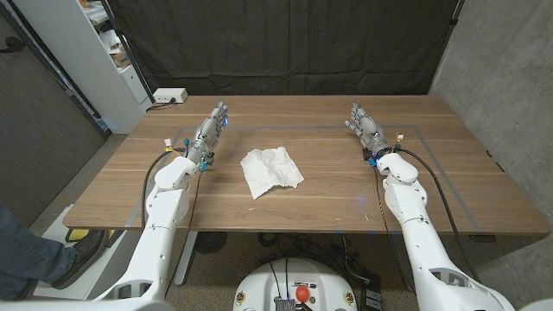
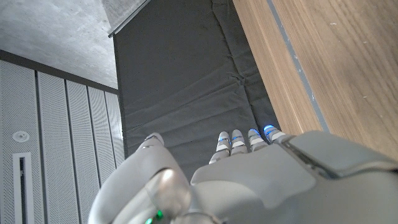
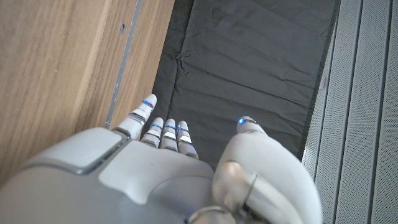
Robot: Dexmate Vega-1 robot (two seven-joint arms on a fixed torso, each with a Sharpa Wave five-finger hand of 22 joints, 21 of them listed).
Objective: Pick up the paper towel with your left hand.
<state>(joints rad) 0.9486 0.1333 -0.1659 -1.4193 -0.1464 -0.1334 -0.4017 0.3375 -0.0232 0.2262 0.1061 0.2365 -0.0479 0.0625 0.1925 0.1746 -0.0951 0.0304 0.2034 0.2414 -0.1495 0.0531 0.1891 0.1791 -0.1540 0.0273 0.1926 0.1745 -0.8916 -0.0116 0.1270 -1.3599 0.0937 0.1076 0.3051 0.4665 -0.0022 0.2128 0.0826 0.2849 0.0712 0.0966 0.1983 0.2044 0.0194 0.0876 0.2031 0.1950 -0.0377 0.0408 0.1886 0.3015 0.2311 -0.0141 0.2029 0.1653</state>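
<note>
paper towel [image 1: 270, 170] is the risk here because it is thin, crumpled and lying loose on the worktop [image 1: 449, 186], so a shallow pinch could catch only a raised fold and let the rest slide or tear free. the left hand [image 1: 210, 132] holds nothing, its fingers straight and reaching toward the far edge, and it sits well apart from the towel, nearer the left edge; it has to swing inward and come down before it can grip. coming down too flat might just push the sheet across the wood. the right hand [image 1: 365, 129] is likewise empty with fingers extended, near the right side, and looks clear of the reach. the towel is white, wrinkled, roughly square with one corner pointing at the near edge, and lies about mid-worktop between the two hands.
</note>
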